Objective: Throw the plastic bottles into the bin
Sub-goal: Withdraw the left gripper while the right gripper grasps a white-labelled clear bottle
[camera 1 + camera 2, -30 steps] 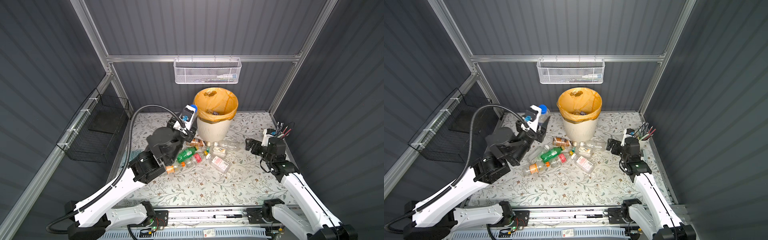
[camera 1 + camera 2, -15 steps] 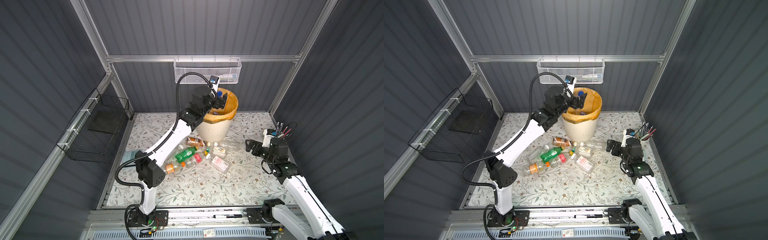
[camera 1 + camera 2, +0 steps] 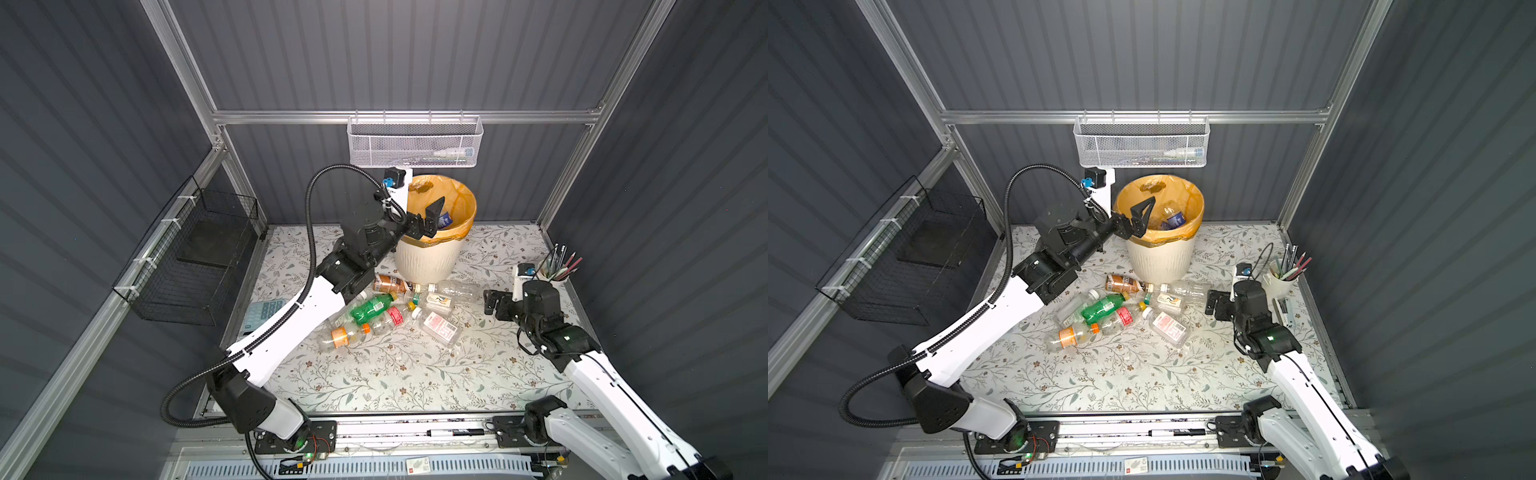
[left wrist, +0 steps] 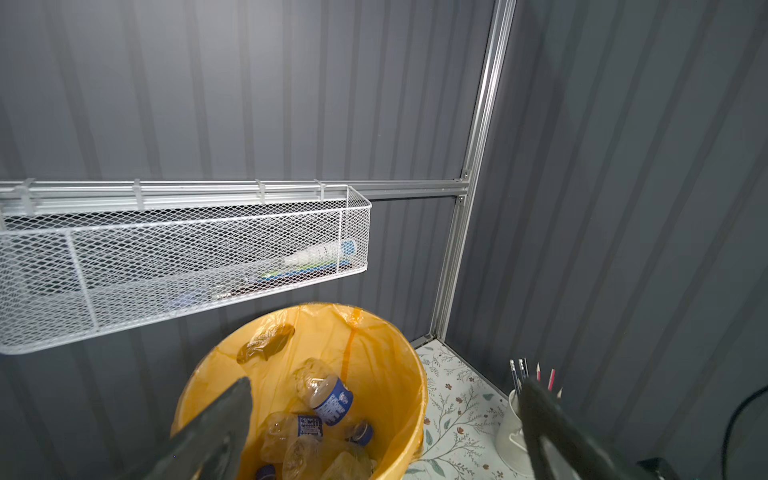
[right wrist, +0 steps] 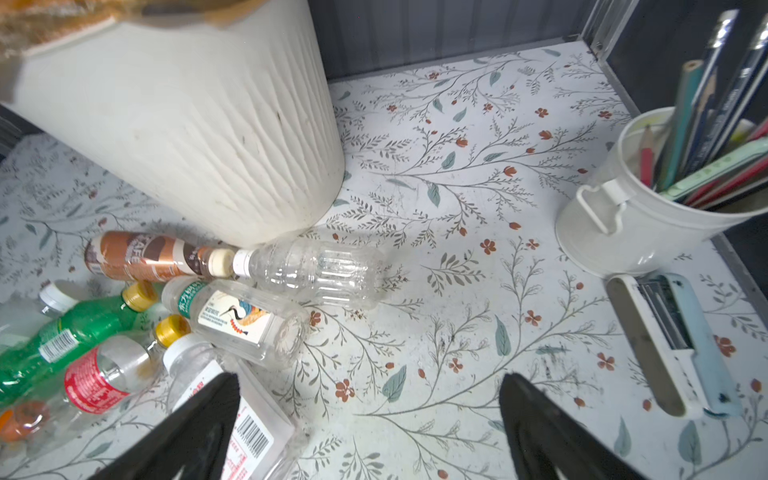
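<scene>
Hovering over the round ribbed bin [image 3: 428,266] with crinkly orange liner [image 3: 464,203], the left gripper [image 3: 435,216] gapes, empty.

The left arm [image 3: 291,328] covers part of the plastic bottles [image 3: 368,308], and the white mesh basket [image 4: 124,257] is cut off.

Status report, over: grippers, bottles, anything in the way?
Left gripper open, empty, above the bin. Right gripper open, empty, low beside the bottle pile on the table. Several bottles in the bin. Nothing seen blocking.
</scene>
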Controlling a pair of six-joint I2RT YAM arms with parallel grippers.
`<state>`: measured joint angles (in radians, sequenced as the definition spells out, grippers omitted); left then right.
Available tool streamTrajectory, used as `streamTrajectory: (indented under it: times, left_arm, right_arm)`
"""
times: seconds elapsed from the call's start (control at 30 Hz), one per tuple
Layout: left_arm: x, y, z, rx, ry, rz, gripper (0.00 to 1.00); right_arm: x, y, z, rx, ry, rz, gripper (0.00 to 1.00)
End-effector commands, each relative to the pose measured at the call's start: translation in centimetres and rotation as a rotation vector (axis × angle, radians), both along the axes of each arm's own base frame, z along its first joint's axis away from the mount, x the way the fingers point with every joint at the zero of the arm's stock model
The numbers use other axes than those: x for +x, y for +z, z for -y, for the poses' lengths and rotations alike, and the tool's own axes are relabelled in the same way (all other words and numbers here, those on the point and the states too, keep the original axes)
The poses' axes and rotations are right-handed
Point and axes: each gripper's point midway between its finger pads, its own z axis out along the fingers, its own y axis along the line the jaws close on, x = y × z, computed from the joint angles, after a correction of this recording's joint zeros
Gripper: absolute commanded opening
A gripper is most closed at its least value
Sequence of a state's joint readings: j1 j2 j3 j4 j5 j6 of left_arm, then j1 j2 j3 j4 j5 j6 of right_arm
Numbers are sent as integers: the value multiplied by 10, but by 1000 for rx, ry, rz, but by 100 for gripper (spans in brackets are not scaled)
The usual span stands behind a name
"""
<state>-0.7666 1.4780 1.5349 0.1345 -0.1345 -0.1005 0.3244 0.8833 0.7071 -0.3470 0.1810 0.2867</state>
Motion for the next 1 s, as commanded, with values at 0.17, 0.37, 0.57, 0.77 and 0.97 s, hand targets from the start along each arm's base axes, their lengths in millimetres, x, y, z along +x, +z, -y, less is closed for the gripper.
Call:
streamTrajectory:
  times: [0.17,0.37,0.57,0.77,0.97]
  left_arm:
    - [-13,-91,-41,30,129,-128,100]
    - [-42,-125,-86,-44,197,-152,100]
    - [-56,-163,-126,23,319,-231,100]
    - [-71,-192,-157,56,403,-283,100]
    - [-75,-204,-168,77,439,-312,100]
  right_arm:
    - [3,-11,-61,-175,172,-60,99]
    - [-12,-48,-123,-260,364,-198,99]
    - [-20,-83,-150,-306,471,-344,99]
    - [-29,-97,-169,-254,561,-406,99]
    - [-28,-121,-175,-300,598,-495,99]
